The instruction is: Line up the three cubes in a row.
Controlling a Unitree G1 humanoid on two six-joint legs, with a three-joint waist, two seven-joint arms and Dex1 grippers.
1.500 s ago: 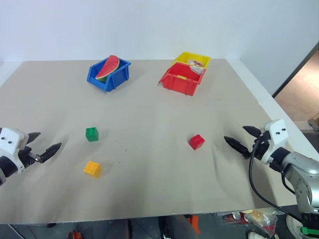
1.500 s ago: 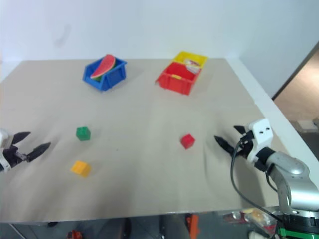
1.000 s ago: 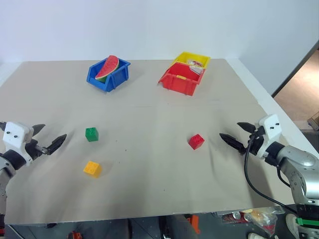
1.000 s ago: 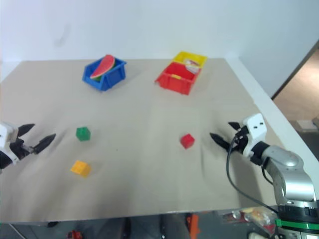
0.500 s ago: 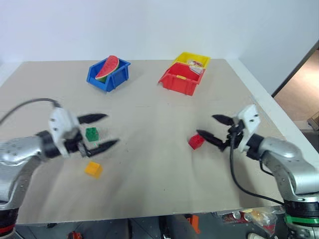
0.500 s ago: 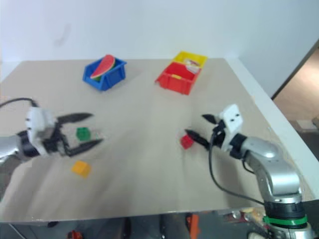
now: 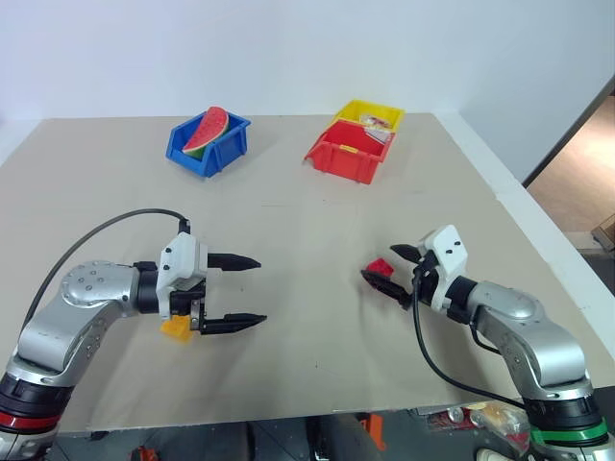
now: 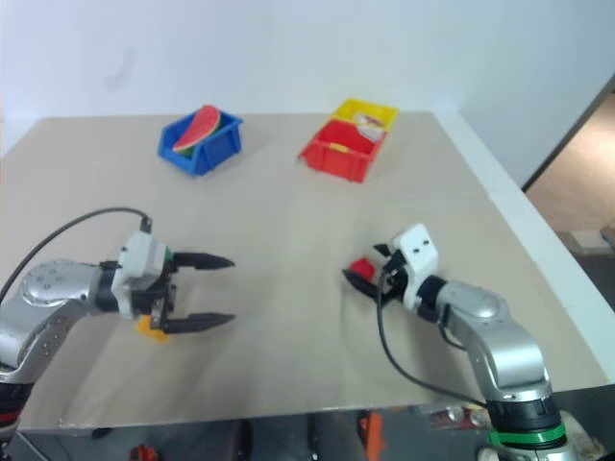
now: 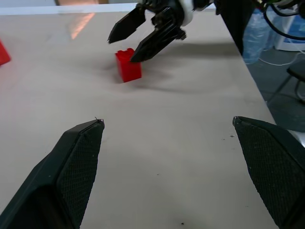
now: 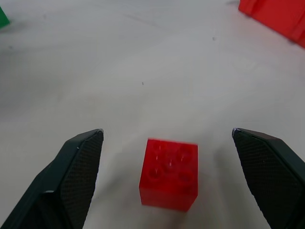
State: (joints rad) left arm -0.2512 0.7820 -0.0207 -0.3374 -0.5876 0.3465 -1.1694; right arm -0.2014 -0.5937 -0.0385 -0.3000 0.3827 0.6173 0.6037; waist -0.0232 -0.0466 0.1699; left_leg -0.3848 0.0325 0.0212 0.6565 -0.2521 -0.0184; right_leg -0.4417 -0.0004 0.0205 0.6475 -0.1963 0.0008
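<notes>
Here the red cube (image 10: pixel 169 174) sits flat on the tabletop (image 7: pixel 307 221), studs up, toward the right edge and about midway between the near and far edges. The right gripper (image 7: pixel 389 270) has its black fingers spread wide to either side of it, holding nothing; whether a fingertip touches the cube cannot be told. The yellow-orange cube (image 7: pixel 177 328) lies toward the near left part of the tabletop, half hidden under the left gripper (image 7: pixel 245 291), whose fingers point toward the right edge, also wide apart and empty. A sliver of the green cube (image 10: pixel 3 17) shows in the right wrist view; in the head views the left gripper's white body covers it. Bare beige tabletop lies between the two grippers. Near the far edge stand a blue bin (image 7: pixel 209 146) holding a watermelon slice (image 7: pixel 207 129), and, right of it, a red bin (image 7: pixel 346 152) touching a yellow bin (image 7: pixel 371 117) behind it.
</notes>
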